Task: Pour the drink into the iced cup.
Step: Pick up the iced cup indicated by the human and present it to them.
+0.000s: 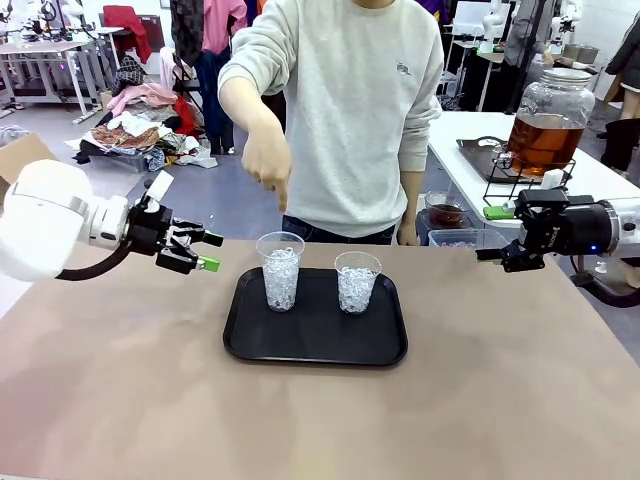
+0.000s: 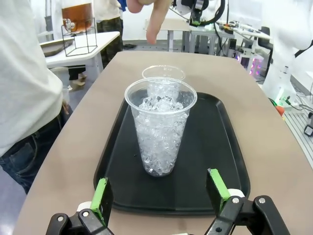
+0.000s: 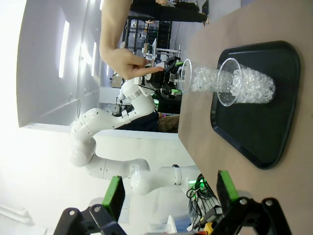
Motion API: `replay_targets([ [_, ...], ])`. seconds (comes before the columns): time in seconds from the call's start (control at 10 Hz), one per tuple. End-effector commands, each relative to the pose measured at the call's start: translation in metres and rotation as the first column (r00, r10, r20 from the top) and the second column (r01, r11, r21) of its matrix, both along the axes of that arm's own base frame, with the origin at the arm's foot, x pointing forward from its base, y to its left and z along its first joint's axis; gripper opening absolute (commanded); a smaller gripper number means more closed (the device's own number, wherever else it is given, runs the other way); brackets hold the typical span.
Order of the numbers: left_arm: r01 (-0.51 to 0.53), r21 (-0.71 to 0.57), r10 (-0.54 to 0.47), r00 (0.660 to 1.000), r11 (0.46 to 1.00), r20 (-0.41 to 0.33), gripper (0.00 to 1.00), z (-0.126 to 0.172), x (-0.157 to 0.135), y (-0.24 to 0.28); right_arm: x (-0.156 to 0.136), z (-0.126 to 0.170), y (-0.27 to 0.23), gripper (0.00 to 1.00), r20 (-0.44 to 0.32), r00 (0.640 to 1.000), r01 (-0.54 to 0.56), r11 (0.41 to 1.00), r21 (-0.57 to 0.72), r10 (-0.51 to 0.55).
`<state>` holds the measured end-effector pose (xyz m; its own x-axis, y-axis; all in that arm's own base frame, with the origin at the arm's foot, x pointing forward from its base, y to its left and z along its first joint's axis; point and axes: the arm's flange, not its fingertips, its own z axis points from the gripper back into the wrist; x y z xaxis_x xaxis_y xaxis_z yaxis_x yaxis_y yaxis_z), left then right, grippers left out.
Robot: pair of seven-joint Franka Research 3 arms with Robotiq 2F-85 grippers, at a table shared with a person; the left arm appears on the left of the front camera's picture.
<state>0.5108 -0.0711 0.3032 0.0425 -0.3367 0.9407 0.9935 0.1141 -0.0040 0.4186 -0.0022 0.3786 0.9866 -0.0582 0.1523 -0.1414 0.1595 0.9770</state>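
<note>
Two clear plastic cups full of ice stand on a black tray (image 1: pixel 310 345). The left iced cup (image 1: pixel 280 270) has a person's hand (image 1: pixel 268 165) pointing a finger down at it; the right iced cup (image 1: pixel 357 282) stands beside it. The drink (image 1: pixel 543 140) is amber liquid in a glass dispenser jar on a side table at the back right. My left gripper (image 1: pixel 211 251) hovers open left of the tray, facing the near cup (image 2: pixel 160 132). My right gripper (image 1: pixel 490 235) hovers open right of the tray, with both cups (image 3: pixel 244 85) ahead of it.
The brown table (image 1: pixel 120 400) has free room in front of and beside the tray. The person stands at the far edge, behind the cups. A dark tray and a wire stand (image 1: pixel 520 175) hold the jar on the white side table.
</note>
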Motion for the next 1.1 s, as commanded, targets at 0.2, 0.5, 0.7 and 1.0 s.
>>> replay_targets([
  [0.2, -0.031, -0.080, 0.032, 0.999, 0.996, 0.006, 1.00, -0.015, -0.011, -0.012, -0.001, 0.001, 0.000, 1.00, 0.002, 1.000, 0.005, 1.000, 0.000, -0.005],
  [0.5, -0.033, -0.095, 0.039, 0.998, 0.995, 0.058, 1.00, -0.029, -0.022, -0.025, -0.001, 0.001, 0.000, 1.00, 0.002, 1.000, 0.005, 1.000, 0.000, -0.005],
  [0.7, -0.040, -0.093, 0.051, 0.992, 0.995, 0.114, 1.00, -0.038, -0.025, -0.035, -0.001, 0.001, 0.000, 1.00, 0.002, 1.000, 0.005, 1.000, 0.000, -0.005],
  [1.0, -0.019, -0.132, 0.031, 0.996, 0.991, 0.088, 1.00, -0.050, -0.020, -0.048, -0.001, 0.001, 0.000, 1.00, 0.002, 1.000, 0.005, 1.000, 0.000, -0.005],
])
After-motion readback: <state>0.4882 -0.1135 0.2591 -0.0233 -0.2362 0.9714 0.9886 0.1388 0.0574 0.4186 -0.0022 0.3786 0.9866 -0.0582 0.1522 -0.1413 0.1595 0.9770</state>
